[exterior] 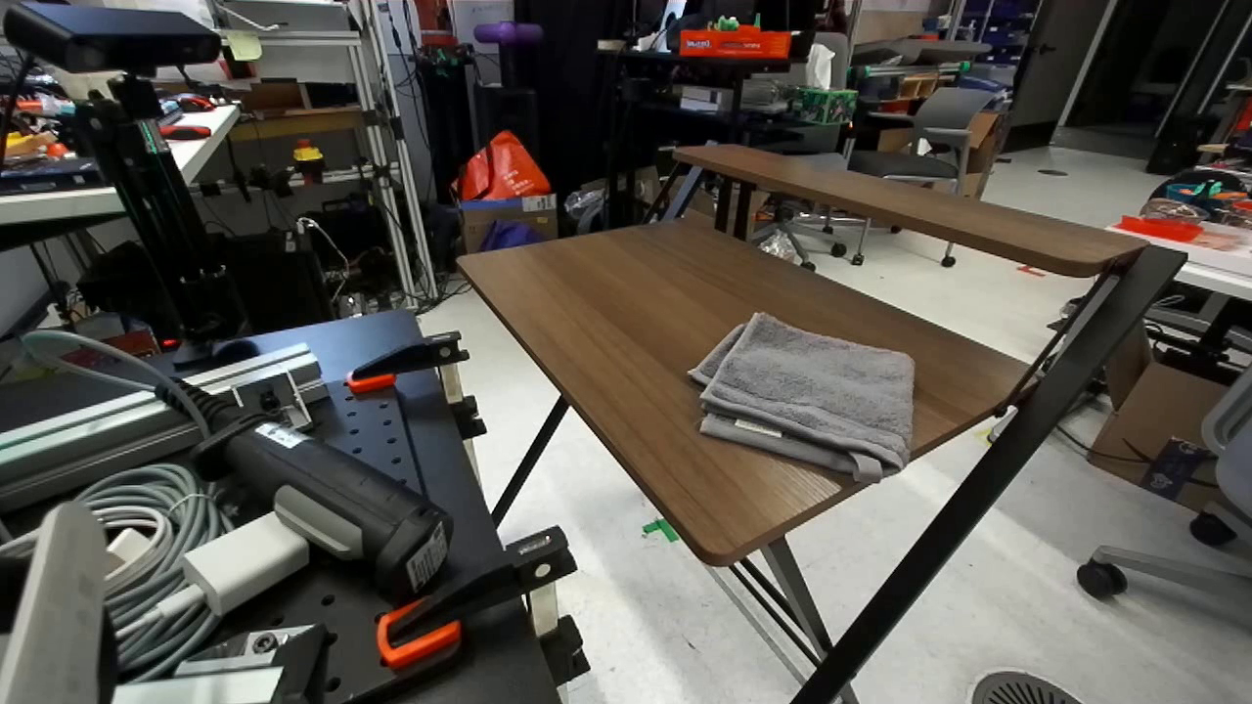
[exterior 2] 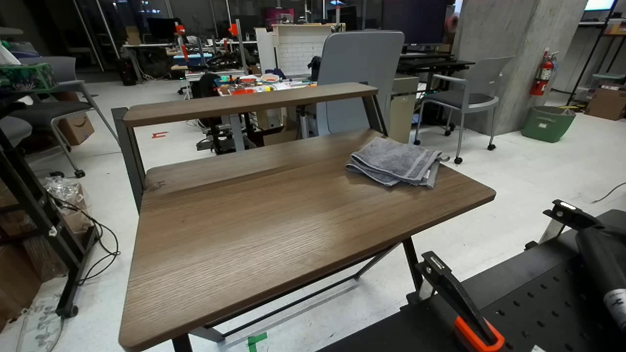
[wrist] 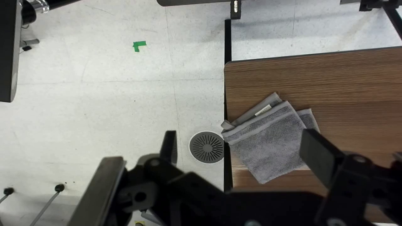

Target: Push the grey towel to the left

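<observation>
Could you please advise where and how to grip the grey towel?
Probably by the corner poking just off the tabletop; come in level from that side, the gripper opened above and below it, since the rest of the grey towel lies flat in folded layers.

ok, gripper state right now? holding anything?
Gripper: open, jaws wide apart, holding nothing; the grey towel rests on the brown tabletop.

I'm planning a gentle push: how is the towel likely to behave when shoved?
The towel is probably floppy: its folded, offset layers may slide apart or bunch. Lying flat on the table, it seems unlikely to roll or tip. One corner pokes past the edge, so it could snag there.
</observation>
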`<state>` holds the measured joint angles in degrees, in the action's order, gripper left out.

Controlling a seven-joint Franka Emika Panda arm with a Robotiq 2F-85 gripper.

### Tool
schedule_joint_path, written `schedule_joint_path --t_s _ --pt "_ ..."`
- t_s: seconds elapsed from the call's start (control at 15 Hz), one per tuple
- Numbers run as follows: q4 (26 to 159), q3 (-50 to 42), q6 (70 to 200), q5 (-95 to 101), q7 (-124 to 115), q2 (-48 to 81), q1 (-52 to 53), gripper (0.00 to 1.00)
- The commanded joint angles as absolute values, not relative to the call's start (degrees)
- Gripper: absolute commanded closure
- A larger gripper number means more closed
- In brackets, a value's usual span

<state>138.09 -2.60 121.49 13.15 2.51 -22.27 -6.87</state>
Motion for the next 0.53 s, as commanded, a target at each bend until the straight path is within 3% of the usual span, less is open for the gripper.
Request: schedule_joint_path --t_s 0.0,0.47 --pt "138.0 -3.0 121.3 13.3 2.4 -22.3 -6.4 0.00" --pt "136.8 -2.5 121.7 13.7 0.8 -19.5 -6.5 0.00"
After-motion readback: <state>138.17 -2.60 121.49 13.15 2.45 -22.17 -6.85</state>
